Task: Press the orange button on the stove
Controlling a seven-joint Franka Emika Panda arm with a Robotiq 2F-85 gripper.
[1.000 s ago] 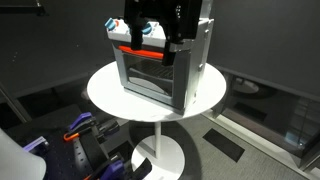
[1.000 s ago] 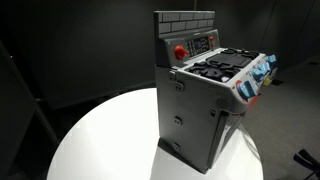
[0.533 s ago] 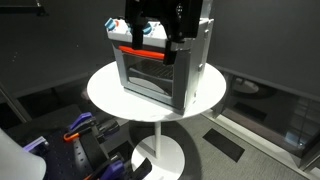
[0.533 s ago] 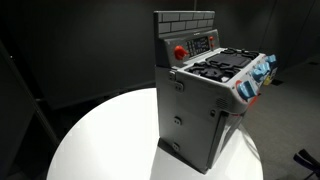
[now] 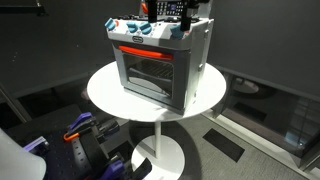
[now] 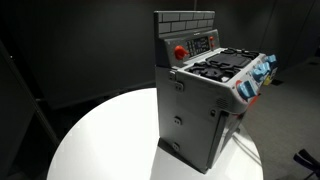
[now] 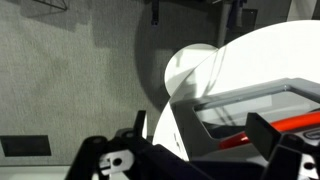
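Observation:
The stove (image 5: pixel 155 60) is a small grey toy oven with a glass door, a red-orange bar handle (image 5: pixel 140 51) and blue-and-white knobs (image 5: pixel 135 29). It stands on a round white table (image 5: pixel 105 88). Its round orange-red button (image 6: pixel 180 52) sits on the brick-patterned back panel, beside a small display. My gripper (image 5: pixel 167 8) hangs above the stove's top at the upper frame edge, mostly cut off. In the wrist view my gripper (image 7: pixel 200 123) is open and empty, its dark fingers (image 7: pixel 268 130) wide apart, with the stove (image 7: pixel 230 110) and its handle below. The button is out of sight there.
The table (image 6: pixel 100 140) has bare white surface on all sides of the stove (image 6: pixel 205 95). It stands on a single pedestal with a round base (image 5: pixel 160 158). Purple-and-black clamps sit on a dark stand nearby. Dark curtains surround the scene.
My gripper has risen from just in front of the stove's top front edge to above it, now mostly out of the exterior view. The stove has not moved.

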